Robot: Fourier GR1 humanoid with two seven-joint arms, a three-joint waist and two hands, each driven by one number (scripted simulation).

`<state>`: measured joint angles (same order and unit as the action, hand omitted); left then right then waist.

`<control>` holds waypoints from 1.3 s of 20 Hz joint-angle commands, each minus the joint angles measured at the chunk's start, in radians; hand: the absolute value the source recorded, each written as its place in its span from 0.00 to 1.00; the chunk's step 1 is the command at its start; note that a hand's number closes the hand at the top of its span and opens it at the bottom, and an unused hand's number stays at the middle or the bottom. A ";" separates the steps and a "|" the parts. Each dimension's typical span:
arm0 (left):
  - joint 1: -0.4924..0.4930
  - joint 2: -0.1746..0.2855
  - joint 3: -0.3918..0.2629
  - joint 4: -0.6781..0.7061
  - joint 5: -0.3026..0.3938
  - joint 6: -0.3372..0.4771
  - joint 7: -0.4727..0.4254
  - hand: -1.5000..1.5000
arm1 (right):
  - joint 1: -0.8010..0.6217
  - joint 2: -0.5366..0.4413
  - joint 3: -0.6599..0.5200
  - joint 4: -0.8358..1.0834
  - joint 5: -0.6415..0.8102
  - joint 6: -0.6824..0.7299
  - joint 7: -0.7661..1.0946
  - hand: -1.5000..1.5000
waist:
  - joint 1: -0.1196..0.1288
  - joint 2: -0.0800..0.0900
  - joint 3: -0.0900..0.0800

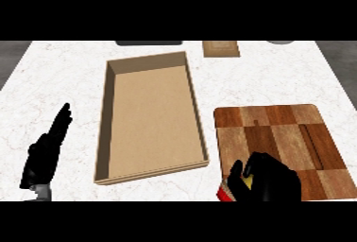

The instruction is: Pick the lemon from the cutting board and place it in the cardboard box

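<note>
- The black right hand shows at the lower edge of the view, fingers and thumb curled round a yellow lemon. Only a thin sliver of the lemon shows between thumb and fingers.
- Under this hand lies the near left corner of a rectangular cutting board of light and dark wooden blocks. The rest of the board stretches away beyond the hand. Whether the lemon touches the board or is lifted off it cannot be told.
- A small red patch shows just left of the thumb's base; what it is cannot be told.
- To the left of the right hand, just beside the board, lies a long, shallow, open brown cardboard box, its bare floor showing.
- The black left hand rests to the left of the box's left wall, fingers straight and pressed together, pointing up, holding nothing.
- Everything lies on a white marble counter.
- Far beyond both hands, at the counter's back edge, lies a small brown wooden block.
</note>
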<state>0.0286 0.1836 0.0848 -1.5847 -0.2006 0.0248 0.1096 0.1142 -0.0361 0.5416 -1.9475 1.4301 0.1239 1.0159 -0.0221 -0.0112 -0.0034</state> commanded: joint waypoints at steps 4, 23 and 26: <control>-0.031 -0.007 -0.013 0.048 -0.019 0.002 -0.020 0.50 | -0.122 0.035 0.252 -0.199 0.085 -0.116 0.128 1.00 | 0.019 0.007 0.002; -0.061 -0.033 -0.043 0.058 -0.038 -0.001 -0.026 0.50 | -0.897 0.036 0.057 0.248 -0.325 -0.173 0.332 1.00 | 0.060 0.017 0.002; -0.042 -0.013 -0.029 0.001 -0.009 -0.032 0.002 0.50 | -0.974 0.036 0.000 0.380 -0.379 -0.203 0.304 1.00 | 0.071 0.015 0.002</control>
<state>-0.0325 0.1540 0.0484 -1.5464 -0.2319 0.0232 0.1002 -0.7433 -0.0107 0.5887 -1.7132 1.1294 -0.0079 1.1675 0.0381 0.0047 -0.0017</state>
